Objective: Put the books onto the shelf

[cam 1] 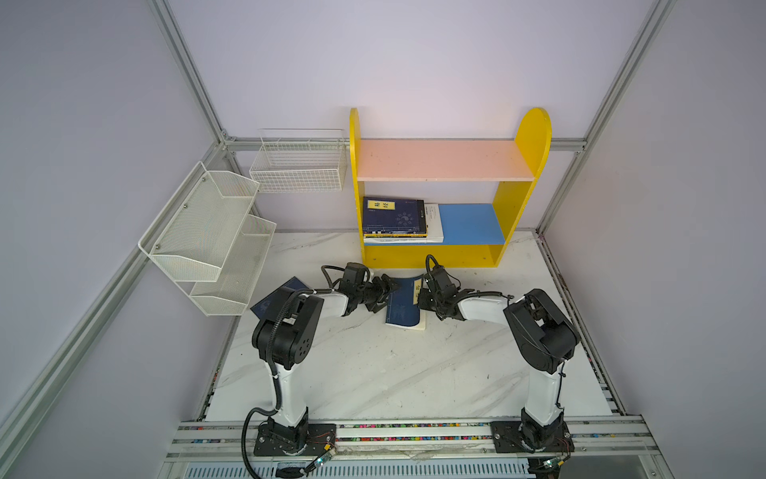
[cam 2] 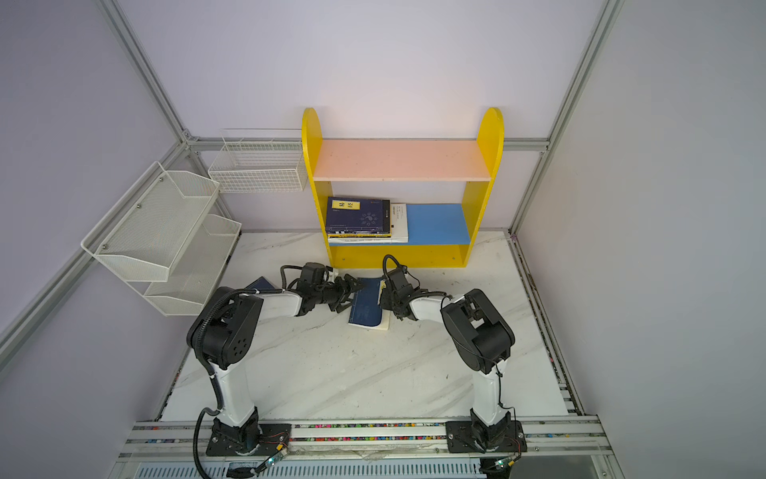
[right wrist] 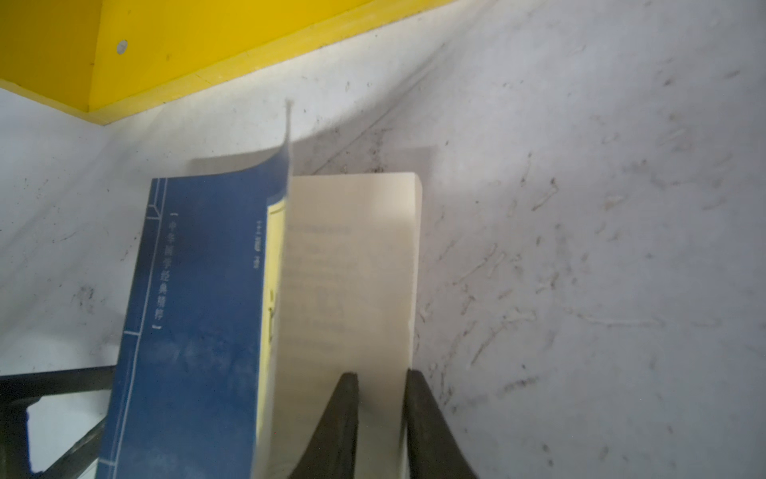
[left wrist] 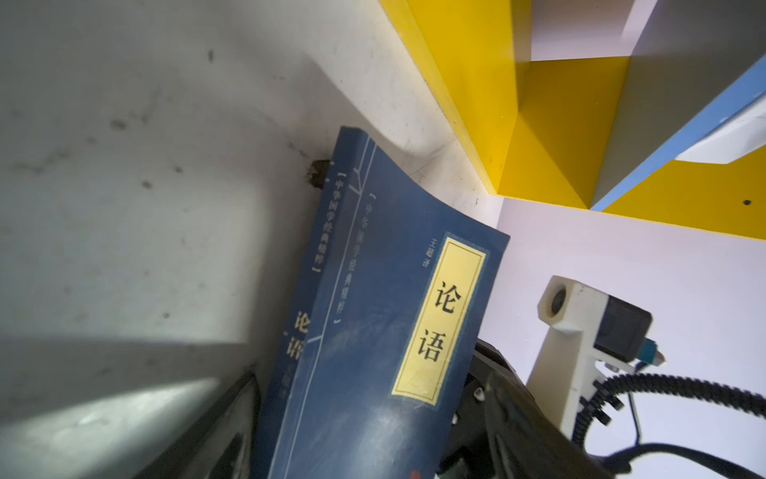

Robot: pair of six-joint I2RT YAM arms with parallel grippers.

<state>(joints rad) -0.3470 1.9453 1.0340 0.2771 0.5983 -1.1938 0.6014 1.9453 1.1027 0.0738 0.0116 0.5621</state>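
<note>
Navy book (cam 1: 404, 307) with the yellow title label lies on the marble table (cam 1: 373, 373), just in front of the shelf (cam 1: 431, 256), with a gripper at either side. Your right gripper (right wrist: 379, 375) has its fingers drawn in on the cream page block (right wrist: 352, 269) at the open edge. But look: the front cover (right wrist: 207, 290) bows up, free of that grip. Your left gripper (cam 1: 385, 297) sits at the spine side, fingers well apart with the book between them, clamping nothing.

My read is that you are securing the book for the lift. Bring the left fingers in over the spine so cover and pages are caught together. A hold on pages alone will likely let the book fan open as it rises. Lift it level, clear the yellow base, and aim for the bare part of the blue lower board (cam 1: 470, 224), beside the stack of books (cam 1: 393, 217) lying there. Go in flat, under the pink upper board (cam 1: 443, 159). One more dark-blue book (cam 1: 265, 307) waits beneath your left arm.
</note>
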